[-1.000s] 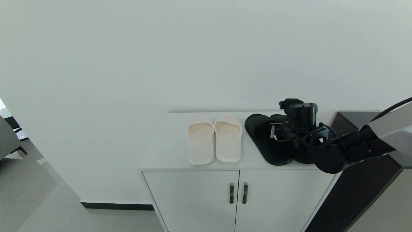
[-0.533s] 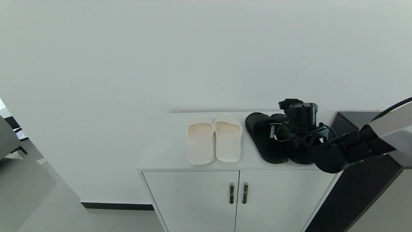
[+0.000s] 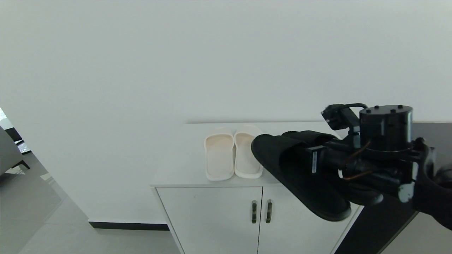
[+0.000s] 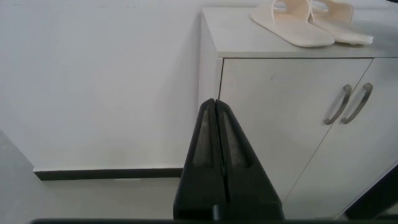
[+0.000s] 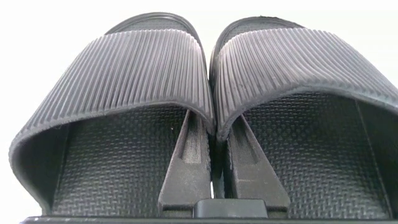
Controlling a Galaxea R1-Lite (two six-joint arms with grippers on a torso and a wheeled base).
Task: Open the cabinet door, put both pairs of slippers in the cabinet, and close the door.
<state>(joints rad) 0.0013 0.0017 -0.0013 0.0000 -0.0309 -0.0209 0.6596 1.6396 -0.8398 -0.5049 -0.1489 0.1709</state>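
Clamped black slippers (image 3: 300,173) with right fingers (image 5: 186,165) by shut cabinet (image 3: 212,215); white slippers (image 3: 233,153) on its surface; left fingers (image 4: 205,149) closed, empty.

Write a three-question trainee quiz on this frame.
1. True or false: both doors are shut.
2. What does the right gripper hold? A) white slippers B) black slippers C) nothing
3. Fill in: the left gripper is empty, with its fingers ___.

Key: 1 true; 2 B; 3 shut.
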